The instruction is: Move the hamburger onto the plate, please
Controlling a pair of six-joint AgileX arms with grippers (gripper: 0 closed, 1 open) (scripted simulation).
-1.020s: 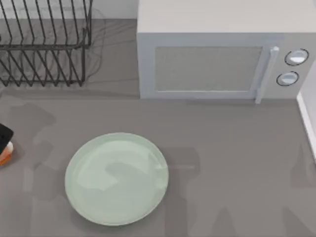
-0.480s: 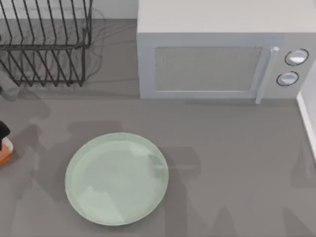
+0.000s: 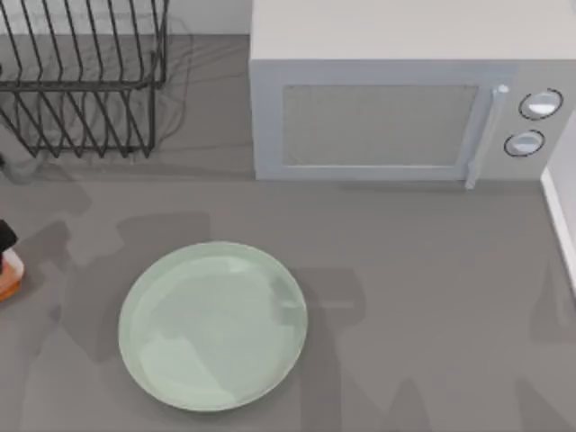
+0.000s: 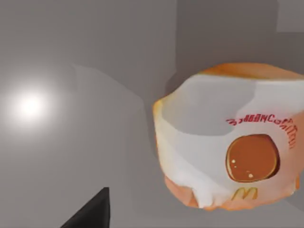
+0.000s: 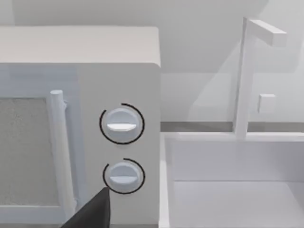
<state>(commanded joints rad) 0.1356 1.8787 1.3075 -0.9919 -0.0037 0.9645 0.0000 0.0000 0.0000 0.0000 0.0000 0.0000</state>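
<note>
A: Two big things stand along the worktop's [image 3: 432,270] back edge: the microwave [image 3: 396,99] right of the middle, and the wire dish rack [image 3: 81,81] in the back left corner. Next in size, the plate [image 3: 212,326] lies bare near the front edge, left of centre.

B: And the hamburger [image 3: 9,274]?

A: Smallest of all, at the left edge and well apart from the plate. In the left wrist view it sits wrapped in printed paper [image 4: 228,137], close under the camera.

B: Is the left gripper [image 3: 5,238] on it?

A: A dark part of it sits just over the burger, but whether its fingers are spread or pinching the wrap, I cannot tell. One dark finger [image 4: 90,213] shows beside the burger, not touching it.

B: How to do the grasp well?

A: I'd centre over the bun, close gently so the soft wrap doesn't slip, lift clear of the rim, then carry it rightward to the plate's middle. The right arm looks parked, its camera facing the microwave's knobs [image 5: 121,124].
</note>
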